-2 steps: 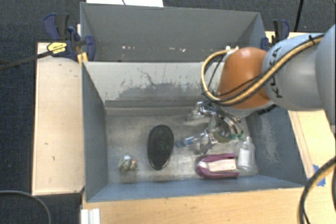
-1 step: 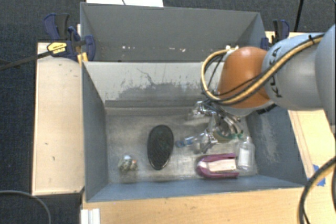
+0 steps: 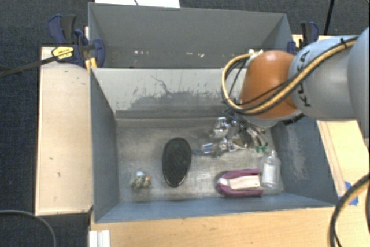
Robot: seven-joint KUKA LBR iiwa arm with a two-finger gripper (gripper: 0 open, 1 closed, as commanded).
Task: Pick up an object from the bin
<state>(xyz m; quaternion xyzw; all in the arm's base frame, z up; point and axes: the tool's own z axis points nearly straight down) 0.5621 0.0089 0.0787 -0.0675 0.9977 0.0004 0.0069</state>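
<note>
gripper (image 3: 226, 139) at bin floor's 1 o'clock, near back wall | grip: cannot tell | small blue piece (image 3: 207, 149) just beside, its 8 o'clock | black oval brush (image 3: 176, 162) at 9, open floor around | bottle (image 3: 270, 170) at right wall

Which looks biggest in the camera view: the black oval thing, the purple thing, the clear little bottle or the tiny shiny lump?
1. Black oval thing and purple thing: they look about alike, so I won't rank them.
2. Clear little bottle.
3. Tiny shiny lump, the smallest.
</note>
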